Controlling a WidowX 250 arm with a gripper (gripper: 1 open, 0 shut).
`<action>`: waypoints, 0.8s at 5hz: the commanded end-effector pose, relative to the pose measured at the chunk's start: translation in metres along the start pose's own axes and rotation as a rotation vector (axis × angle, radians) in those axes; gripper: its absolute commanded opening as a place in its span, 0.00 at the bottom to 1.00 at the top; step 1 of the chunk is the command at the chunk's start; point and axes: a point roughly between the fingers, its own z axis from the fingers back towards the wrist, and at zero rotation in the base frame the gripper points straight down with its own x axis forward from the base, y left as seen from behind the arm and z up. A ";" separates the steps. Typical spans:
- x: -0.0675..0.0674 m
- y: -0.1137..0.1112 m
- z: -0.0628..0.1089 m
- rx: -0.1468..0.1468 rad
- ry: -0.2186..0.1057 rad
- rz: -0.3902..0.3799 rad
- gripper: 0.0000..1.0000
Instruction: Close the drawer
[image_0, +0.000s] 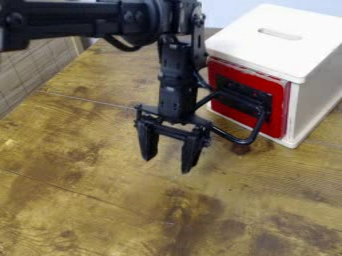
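Note:
The drawer (249, 97) has a red front and sits in a small white box cabinet (287, 50) at the upper right. Its front looks about flush with the cabinet's face. A large black loop handle (230, 122) on a black bracket sticks out toward the left front. My black gripper (170, 161) hangs open over the wooden table, fingers (148, 150) pointing down, just left of and in front of the handle loop. It holds nothing. The arm's wrist partly covers the loop's left end.
The wooden table top (94, 200) spreads to the left and front of the gripper. A woven wall or panel (34, 60) runs along the table's left edge. The arm (94, 20) reaches in from the upper left.

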 end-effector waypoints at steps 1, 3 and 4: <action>0.008 -0.006 0.037 0.001 -0.089 -0.039 1.00; 0.017 -0.004 0.044 -0.006 -0.144 -0.094 1.00; 0.018 -0.002 0.039 -0.009 -0.176 -0.122 1.00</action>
